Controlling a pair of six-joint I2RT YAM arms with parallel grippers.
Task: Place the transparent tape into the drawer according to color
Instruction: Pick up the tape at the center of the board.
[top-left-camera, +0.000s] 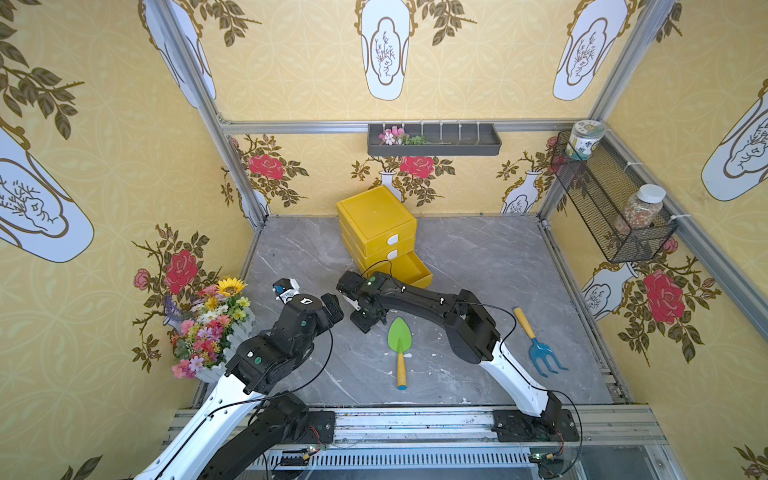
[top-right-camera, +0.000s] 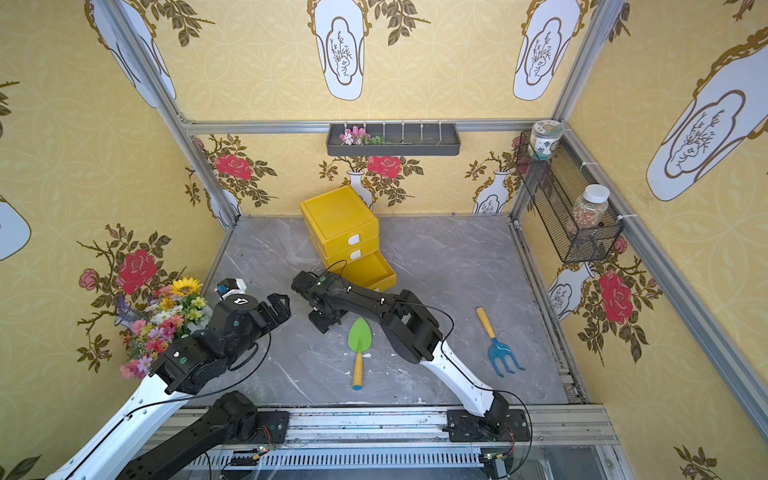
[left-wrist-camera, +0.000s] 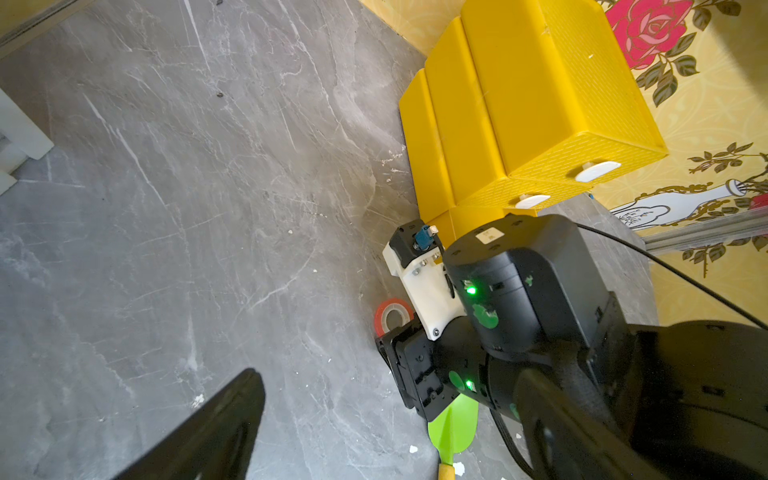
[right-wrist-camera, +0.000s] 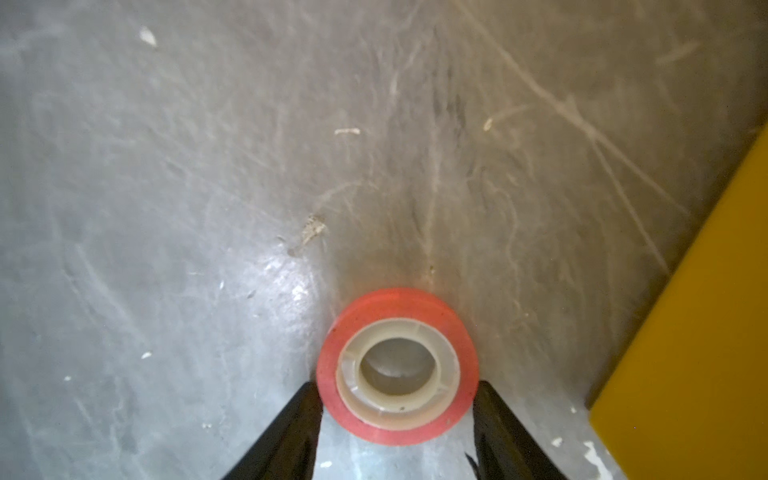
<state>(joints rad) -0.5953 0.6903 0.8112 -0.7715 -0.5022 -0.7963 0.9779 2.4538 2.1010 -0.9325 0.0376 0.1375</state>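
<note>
The pick-up is in hand: the right claw (right-wrist-camera: 397, 387) straddles the red tape roll (right-wrist-camera: 390, 301) lying flat near the middle of the bench (top-left-camera: 478, 257), just beside the yellow drawer chest (top-left-camera: 376, 220), with the clamp uncertain, while the left claw (top-right-camera: 277, 302) gapes empty; next comes a firm pinch and a lift to the open bottom drawer (top-left-camera: 409, 270).

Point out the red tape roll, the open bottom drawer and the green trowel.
red tape roll (right-wrist-camera: 399, 301): right wrist view, on its red outer band.
open bottom drawer (top-left-camera: 409, 269): in a top view, on its bare inner floor.
green trowel (top-right-camera: 360, 337): in a top view, on the middle of its blade.
</note>
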